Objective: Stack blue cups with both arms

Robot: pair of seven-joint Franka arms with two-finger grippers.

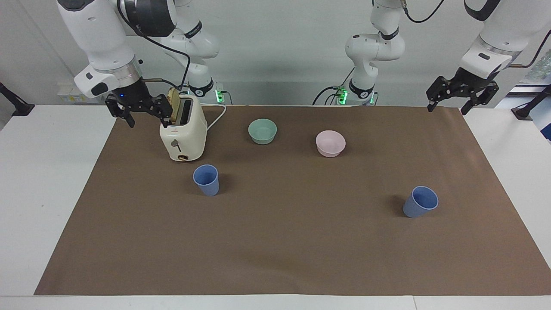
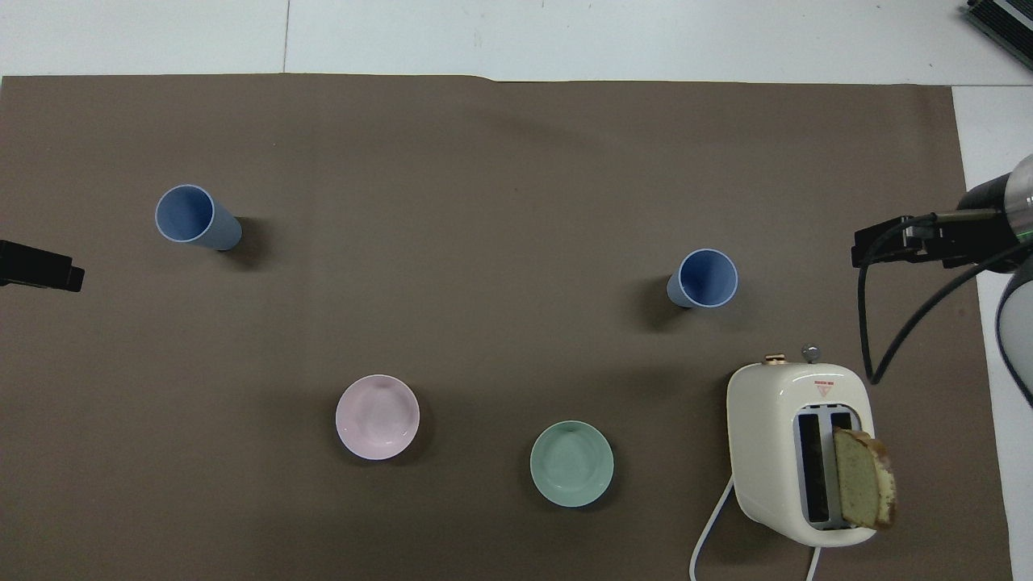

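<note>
Two blue cups stand upright and apart on the brown mat [image 1: 275, 241] covering the bench [image 1: 47, 181]. The first blue cup [image 1: 206, 179] sits left of centre in the facing view, just below the toaster [image 1: 183, 134] and toward the right arm's end; in the overhead view it appears right of centre [image 2: 704, 278]. The second blue cup [image 1: 420, 201] sits at the lower right of the facing view, toward the left arm's end, and at the upper left of the overhead view [image 2: 196, 218]. Both are empty and free of any contact.

The green bowl [image 1: 262, 131] and the pink bowl [image 1: 330, 143] lie in the upper middle of the facing view, nearer the robots than the cups. A slice of bread [image 2: 863, 478] stands in one toaster slot.

The right pincer [image 1: 144, 112] hangs at the upper left of the facing view, over the mat's edge beside the toaster; its fingers are spread and hold nothing. The left pincer [image 1: 461, 97] hangs at the upper right of the facing view, over the mat's corner, likewise released and empty.
</note>
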